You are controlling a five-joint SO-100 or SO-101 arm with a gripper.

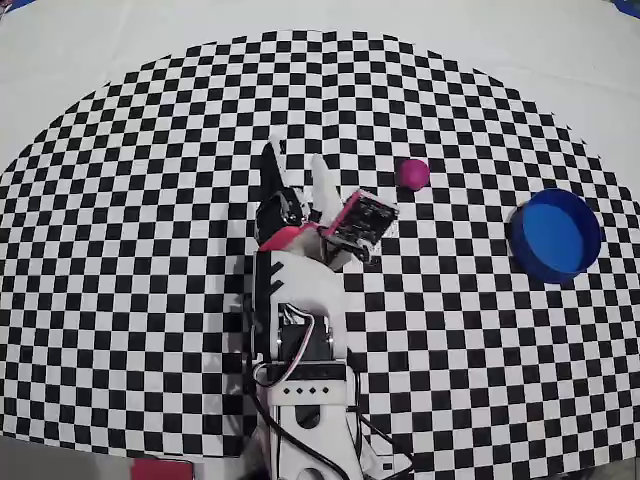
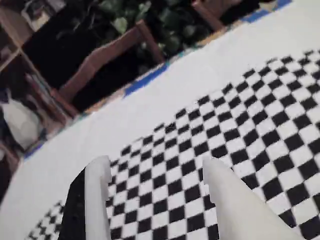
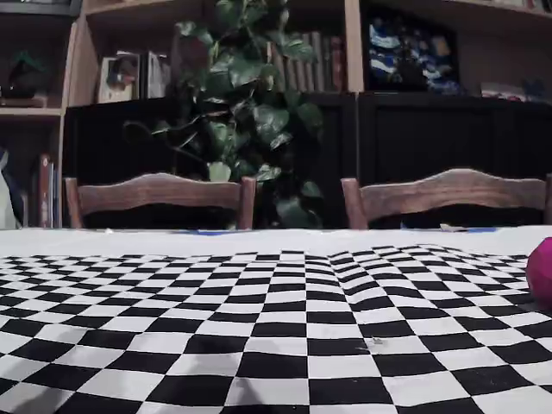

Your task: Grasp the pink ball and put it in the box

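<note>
The white two-finger gripper is hanging with fingers apart and empty, while the small round pink ball is sitting off to its right in the overhead view, just right of the checkered cloth's middle, between the gripper and the round blue box.

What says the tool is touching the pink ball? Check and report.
Apart. In the overhead view, checkered cloth shows between the open tool and the pink ball; the wrist view shows nothing between its fingers.

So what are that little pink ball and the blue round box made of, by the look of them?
The pink ball looks matte with no glint, so maybe foam or soft rubber; I can't tell which. The box looks like smooth molded plastic: an even bright blue, with a thick, clean rim and a faint sheen.
</note>
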